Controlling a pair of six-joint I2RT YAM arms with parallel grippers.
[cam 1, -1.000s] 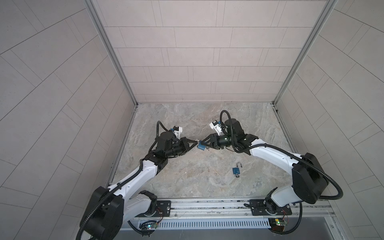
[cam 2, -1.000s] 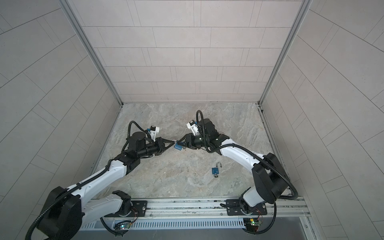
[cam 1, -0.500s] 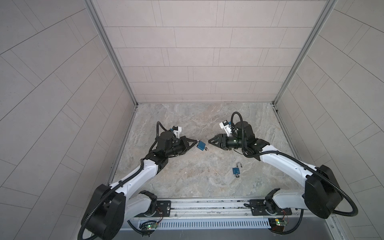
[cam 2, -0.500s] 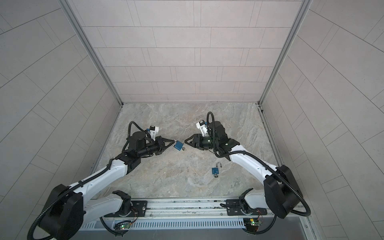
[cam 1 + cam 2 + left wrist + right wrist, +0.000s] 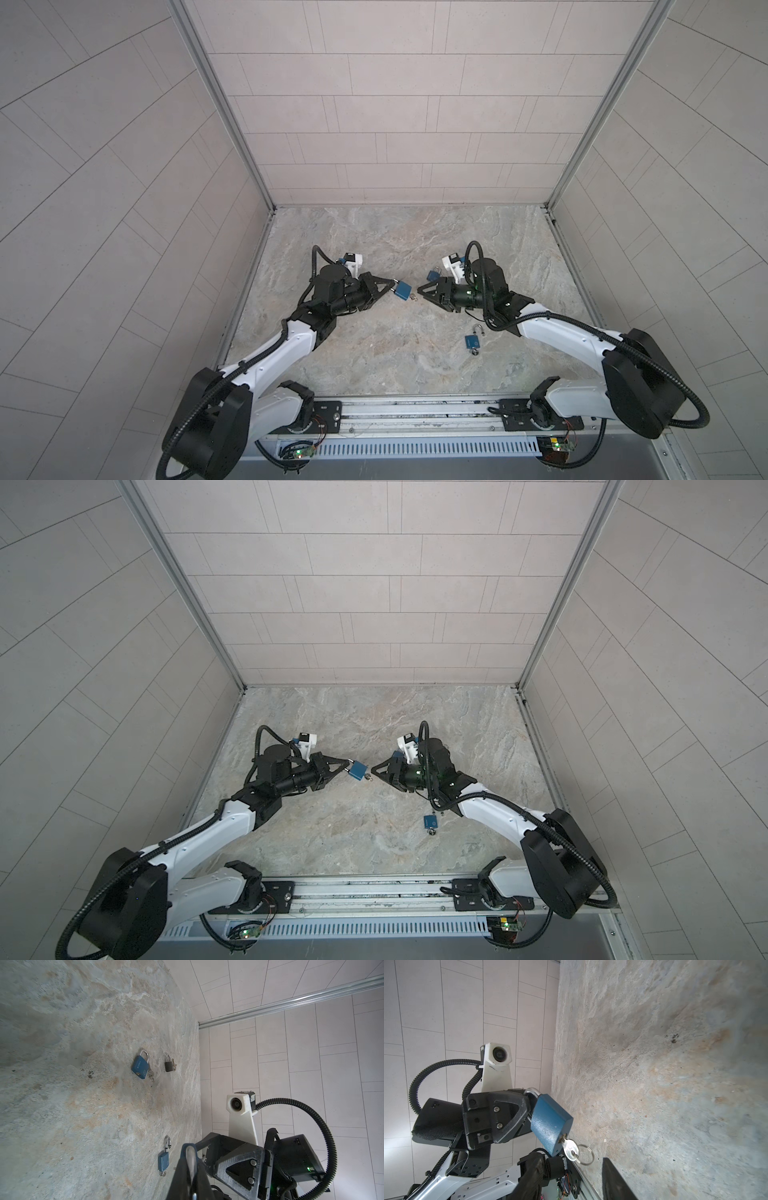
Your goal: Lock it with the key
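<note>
In both top views a blue padlock (image 5: 402,289) (image 5: 357,770) hangs above the stone floor. My left gripper (image 5: 392,286) (image 5: 191,1169) is shut on its silver shackle (image 5: 191,1157). The right wrist view shows the lock body (image 5: 550,1124) tilted, with a silver key (image 5: 571,1150) and its ring stuck in the keyhole. My right gripper (image 5: 420,289) (image 5: 575,1180) is open, a short gap away from the key, touching nothing. Its dark fingers (image 5: 614,1180) frame the key from below.
Three more padlocks lie on the floor: a blue one (image 5: 140,1067) with a key beside it, a small black one (image 5: 168,1066), and a blue one with its shackle open (image 5: 473,341) (image 5: 163,1160) near my right forearm. Tiled walls enclose the floor.
My right gripper was at the key a second ago; it has let go, opened and drawn back to the right. The left gripper still holds the padlock in the same place.
</note>
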